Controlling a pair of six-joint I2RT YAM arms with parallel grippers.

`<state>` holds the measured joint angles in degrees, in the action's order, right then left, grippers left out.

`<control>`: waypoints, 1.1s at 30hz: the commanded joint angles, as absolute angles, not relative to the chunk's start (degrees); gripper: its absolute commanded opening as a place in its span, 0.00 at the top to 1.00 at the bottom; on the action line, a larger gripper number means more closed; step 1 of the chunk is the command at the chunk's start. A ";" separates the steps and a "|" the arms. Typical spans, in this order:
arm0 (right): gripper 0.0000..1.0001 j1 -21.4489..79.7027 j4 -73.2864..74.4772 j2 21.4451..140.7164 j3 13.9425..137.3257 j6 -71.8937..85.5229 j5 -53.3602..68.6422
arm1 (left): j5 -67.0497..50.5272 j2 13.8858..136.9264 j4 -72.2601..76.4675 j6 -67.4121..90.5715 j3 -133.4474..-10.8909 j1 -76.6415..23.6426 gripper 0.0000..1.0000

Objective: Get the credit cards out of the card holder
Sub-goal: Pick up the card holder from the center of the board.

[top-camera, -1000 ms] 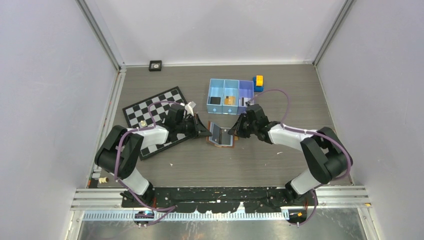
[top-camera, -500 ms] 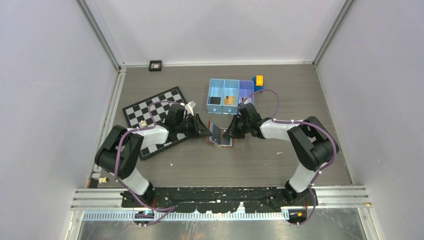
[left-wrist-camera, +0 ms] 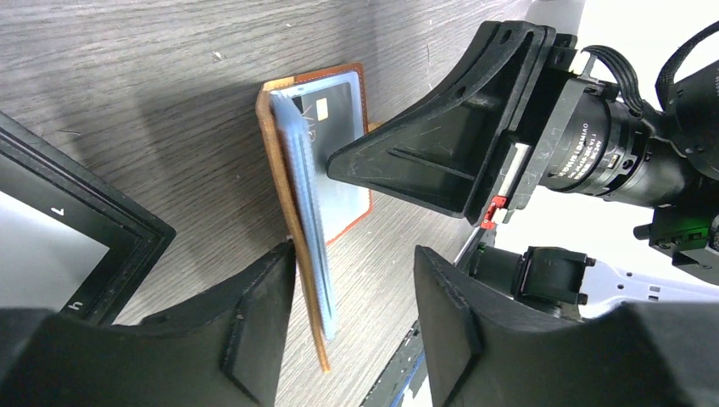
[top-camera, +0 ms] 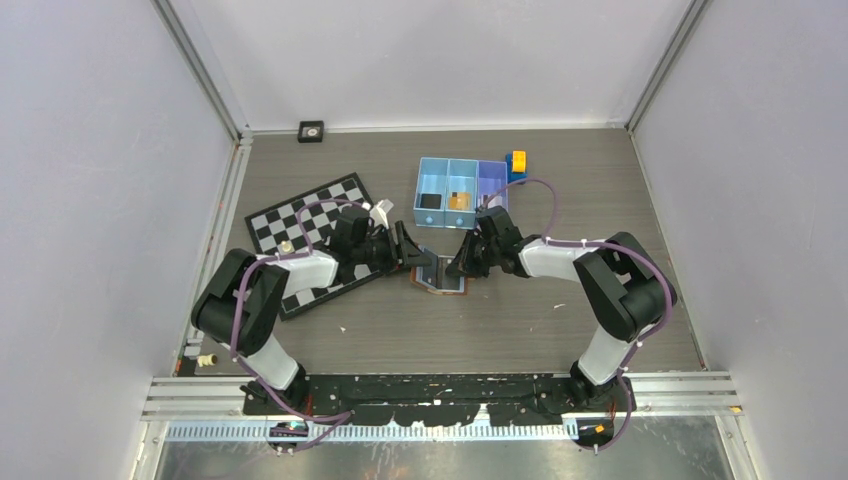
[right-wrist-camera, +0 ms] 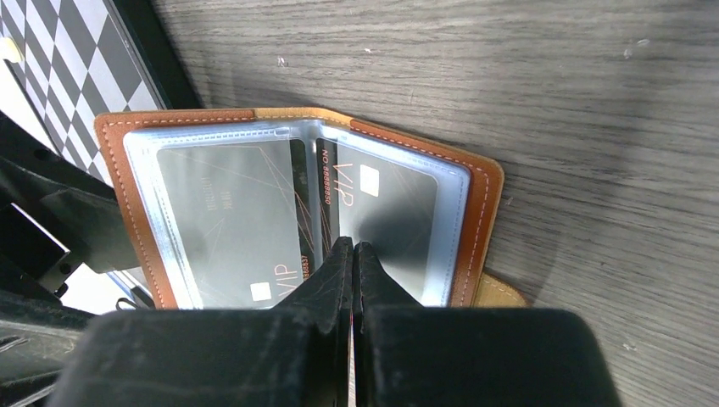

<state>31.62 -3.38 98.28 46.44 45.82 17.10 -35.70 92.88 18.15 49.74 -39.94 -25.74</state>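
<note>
1. Change being illustrated: a second ago the left gripper (left-wrist-camera: 354, 254) was being kept almost closed on the raised flap (left-wrist-camera: 284, 195) of the card holder (right-wrist-camera: 479, 203). It is now being opened, and its jaws are being shown apart in the overhead and left wrist views.
2. Over the same second the right gripper (right-wrist-camera: 353, 248) was being brought in over the holder. It is now being kept where it was half a second ago.
3. Meaning for the task, as judged: the flap is being released, and the work of pinning the holder open is being passed to the right gripper. The left gripper is probably being freed to pull a card. No card is being drawn out yet.
4. Left claw: it is being held roughly half open, with the tilted flap standing between its jaws. One finger (left-wrist-camera: 254, 322) appears to be touching the flap's brown outer face, and the other is being kept apart from it. Nothing is being gripped.
5. Right claw: it is being held fully closed and empty. Its tips are being pressed onto the clear sleeves at the fold.
6. Location: the holder is being kept on the table (top-camera: 520, 300) between the two grippers, near the blue tray (top-camera: 421, 180). Two grey credit cards (right-wrist-camera: 386, 212) are being retained in the sleeves, one on each side of the fold.
</note>
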 commanded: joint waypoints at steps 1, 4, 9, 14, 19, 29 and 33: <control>1.00 32.32 -3.08 98.95 47.88 45.54 16.71 | -36.61 93.95 21.10 49.93 -40.78 -25.40 0.42; 1.00 32.50 -3.03 99.21 47.99 45.55 16.70 | -36.36 94.94 21.09 49.92 -41.01 -25.61 0.40; 0.99 32.83 -2.90 99.64 48.32 45.44 16.66 | -35.93 97.10 20.77 49.46 -42.18 -26.85 0.39; 1.00 32.94 -2.66 99.67 48.53 45.35 16.48 | -35.42 98.04 19.75 48.92 -42.93 -27.16 0.49; 0.99 32.93 -2.55 98.99 48.28 45.30 16.27 | -35.16 98.02 18.63 48.45 -43.28 -27.16 0.77; 0.95 32.64 -3.18 87.67 44.57 44.12 12.60 | -36.51 93.00 18.53 48.44 -42.40 -26.71 1.00; 0.75 31.56 -4.35 80.38 40.99 43.86 10.13 | -37.88 89.96 21.21 50.15 -40.29 -25.19 1.00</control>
<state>32.47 -2.07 88.25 43.55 45.04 13.89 -34.89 95.18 16.64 49.08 -41.21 -26.65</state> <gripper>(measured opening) 0.163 0.079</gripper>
